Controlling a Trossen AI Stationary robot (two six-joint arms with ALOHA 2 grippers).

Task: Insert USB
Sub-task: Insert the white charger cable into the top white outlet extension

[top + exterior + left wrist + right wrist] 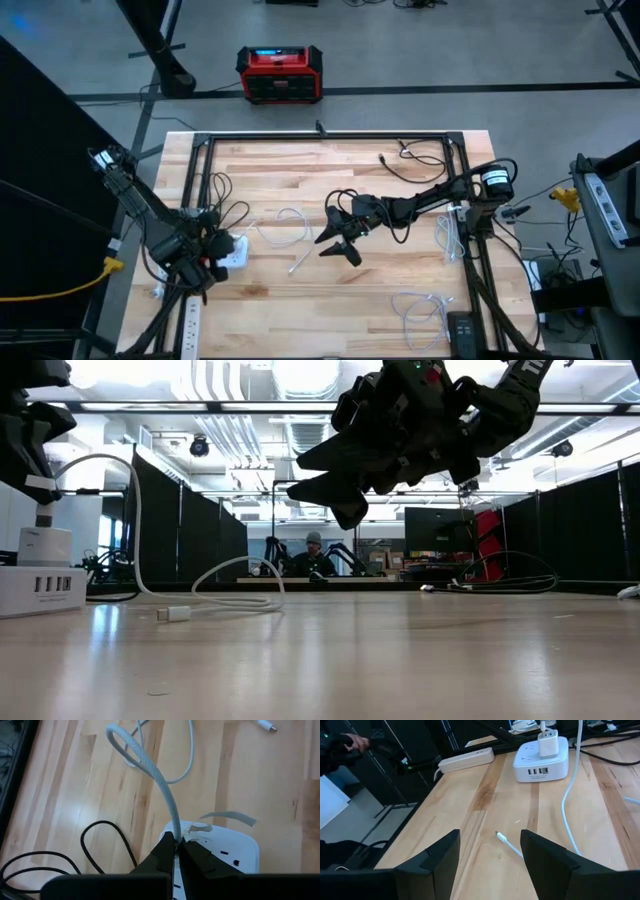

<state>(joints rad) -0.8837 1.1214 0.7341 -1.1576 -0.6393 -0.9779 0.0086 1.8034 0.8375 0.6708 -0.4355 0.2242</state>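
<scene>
From above: found the left gripper (205, 252) low at the table's left side, right against the white charging hub (233, 250). Found the right gripper (340, 240) mid-table, fingers half open, holding nothing. Traced the white cable (285, 222) from the hub through a loop to its free plug (294, 269), lying on the wood near the right gripper.

At table height: saw the hub at the far left with a white adapter (44, 546) standing on it, and the cable arcing down to the plug, flat on the table. Noted the right gripper hanging well above the wood.

From the left wrist: saw both fingers (161, 855) pinched shut on the braided cable exactly where it enters the top of the adapter. Could not tell how deep the connector sat.

From the right wrist: saw open jaws framing the free plug, with the hub, the adapter and a power strip (467, 760) beyond.

Judged the step as seating the cable's hub end. Judged the next move to need a straight downward press and then a clean release, without tugging the cable sideways.
</scene>
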